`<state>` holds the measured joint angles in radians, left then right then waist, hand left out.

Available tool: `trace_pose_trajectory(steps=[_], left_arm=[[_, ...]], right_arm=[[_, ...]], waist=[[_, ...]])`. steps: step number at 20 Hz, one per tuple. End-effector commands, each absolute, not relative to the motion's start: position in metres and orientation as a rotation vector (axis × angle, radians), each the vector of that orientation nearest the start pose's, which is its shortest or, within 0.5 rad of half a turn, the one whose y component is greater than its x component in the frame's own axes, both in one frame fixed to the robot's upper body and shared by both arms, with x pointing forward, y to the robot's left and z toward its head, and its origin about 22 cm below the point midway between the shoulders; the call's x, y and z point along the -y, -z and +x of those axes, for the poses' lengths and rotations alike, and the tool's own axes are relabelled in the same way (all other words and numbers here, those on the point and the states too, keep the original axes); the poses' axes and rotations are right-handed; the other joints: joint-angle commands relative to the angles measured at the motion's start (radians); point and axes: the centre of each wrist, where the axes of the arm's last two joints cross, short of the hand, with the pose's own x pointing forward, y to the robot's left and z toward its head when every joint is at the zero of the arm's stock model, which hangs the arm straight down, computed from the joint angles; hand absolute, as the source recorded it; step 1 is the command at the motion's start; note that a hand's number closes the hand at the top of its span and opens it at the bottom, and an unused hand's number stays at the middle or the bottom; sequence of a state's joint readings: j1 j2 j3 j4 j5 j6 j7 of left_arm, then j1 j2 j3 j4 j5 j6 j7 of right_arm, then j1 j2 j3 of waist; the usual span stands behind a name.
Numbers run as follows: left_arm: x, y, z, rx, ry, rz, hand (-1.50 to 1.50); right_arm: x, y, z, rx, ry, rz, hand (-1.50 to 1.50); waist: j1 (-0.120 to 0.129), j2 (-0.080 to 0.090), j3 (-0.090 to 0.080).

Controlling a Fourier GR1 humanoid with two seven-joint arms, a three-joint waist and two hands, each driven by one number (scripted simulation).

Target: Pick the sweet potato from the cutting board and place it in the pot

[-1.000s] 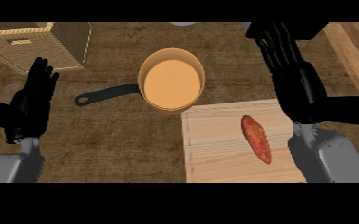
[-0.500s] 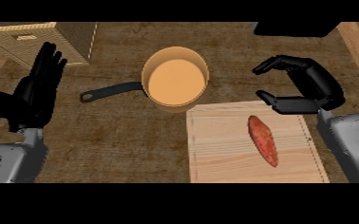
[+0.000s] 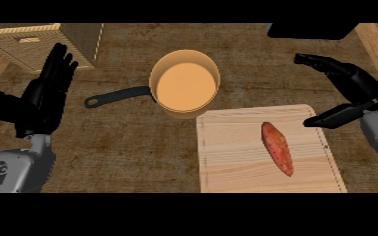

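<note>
Lying untouched on the board (image 3: 236,165), the sweet potato (image 3: 277,148) awaits your grasp. Your right hand (image 3: 347,97) hovers open beside the board, gripping nothing; the pot (image 3: 184,84) beyond it holds nothing yet.

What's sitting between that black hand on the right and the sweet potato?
Nothing but bare cutting board: in the head view, plain wood separates the right hand from the sweet potato.

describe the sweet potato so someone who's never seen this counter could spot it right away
Start at the pale wooden cutting board at the lower right of the brown counter, just below the orange pot with its dark handle. The sweet potato lies on the board's right half, lengthwise. It is the only thing on the board: a slim, reddish-orange spindle with pointed ends, much smaller than the round pot.
</note>
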<state>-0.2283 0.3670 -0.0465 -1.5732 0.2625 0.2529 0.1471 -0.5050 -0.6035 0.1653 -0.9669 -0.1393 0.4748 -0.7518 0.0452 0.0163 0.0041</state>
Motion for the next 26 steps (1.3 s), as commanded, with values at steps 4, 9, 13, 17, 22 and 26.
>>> trace_pose_trajectory(steps=[4, 9, 13, 17, 22, 26], left_arm=[[-0.268, -0.079, 0.291, 1.627, -0.049, 0.182, 0.00], [-0.279, -0.078, 0.290, 1.620, -0.058, 0.188, 0.00], [-0.279, -0.073, 0.279, 1.620, -0.066, 0.191, 0.00], [-0.282, -0.086, 0.288, 1.626, -0.061, 0.187, 0.00], [-0.289, -0.085, 0.282, 1.609, -0.081, 0.206, 0.00], [-0.271, -0.090, 0.296, 1.620, -0.062, 0.192, 0.00]], right_arm=[[0.362, -0.105, 0.367, 1.766, -1.190, 0.422, -1.50], [0.316, -0.130, 0.371, 1.583, -1.591, 0.318, -1.50], [0.295, -0.125, 0.359, 1.470, -1.760, 0.283, -1.50], [0.279, -0.112, 0.357, 1.392, -1.844, 0.263, -1.50], [0.277, -0.097, 0.335, 1.368, -1.829, 0.296, -1.50], [0.262, -0.087, 0.337, 1.348, -1.845, 0.293, -1.50]], waist=[[-0.011, -0.007, -0.003], [-0.016, -0.013, -0.005], [-0.030, -0.019, -0.005], [-0.035, -0.016, -0.004], [-0.046, -0.018, -0.004], [-0.045, -0.016, -0.004]])
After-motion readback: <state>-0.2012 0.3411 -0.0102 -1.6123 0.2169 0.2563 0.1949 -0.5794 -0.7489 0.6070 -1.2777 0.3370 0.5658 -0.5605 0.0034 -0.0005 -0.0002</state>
